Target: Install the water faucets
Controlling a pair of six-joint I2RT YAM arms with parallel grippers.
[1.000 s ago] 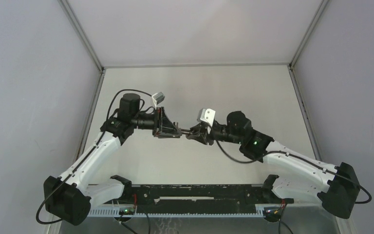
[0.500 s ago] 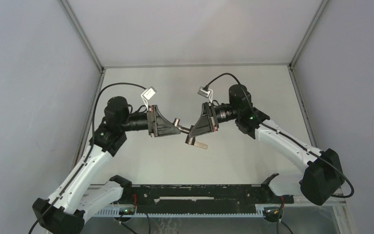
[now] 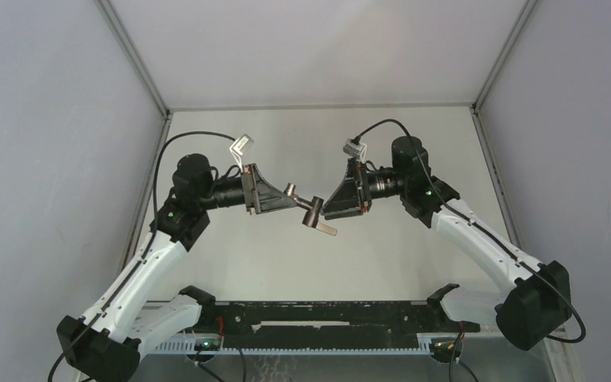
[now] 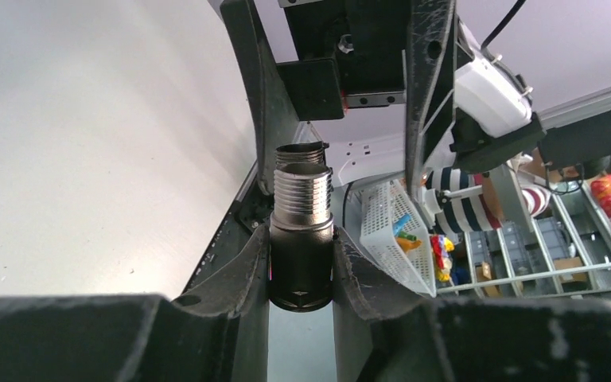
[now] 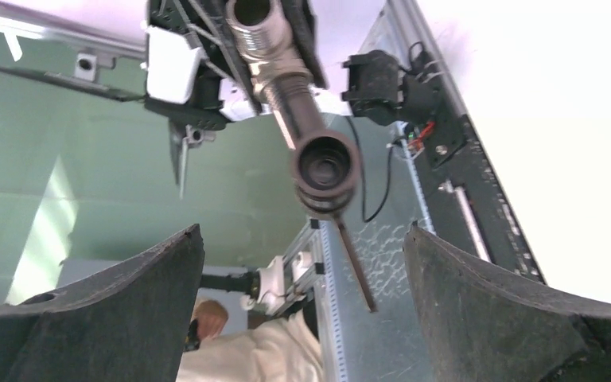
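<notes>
The water faucets [image 3: 312,212] show as one joined piece in mid-air above the table's middle: a dark T-shaped tap with a thin lever [image 3: 327,229] and a silvery threaded fitting [image 3: 290,191]. My left gripper [image 3: 290,200] is shut on its dark barrel [image 4: 302,263], with the threaded end [image 4: 302,195] sticking out past the fingers. My right gripper [image 3: 330,204] stands wide open just right of the tap, touching nothing. In the right wrist view the tap [image 5: 324,167] points end-on and its lever [image 5: 356,267] hangs between the spread fingers [image 5: 127,306].
A black rail [image 3: 318,318] runs along the near edge between the arm bases. Grey walls and metal posts [image 3: 139,64] close in the table. Beyond the table a white basket [image 4: 398,231] and shelving show, and a person in white [image 5: 247,354].
The right gripper opened, let go of the tap and drew back to the right. The left arm still holds the piece, now alone, slightly higher and tilted.
</notes>
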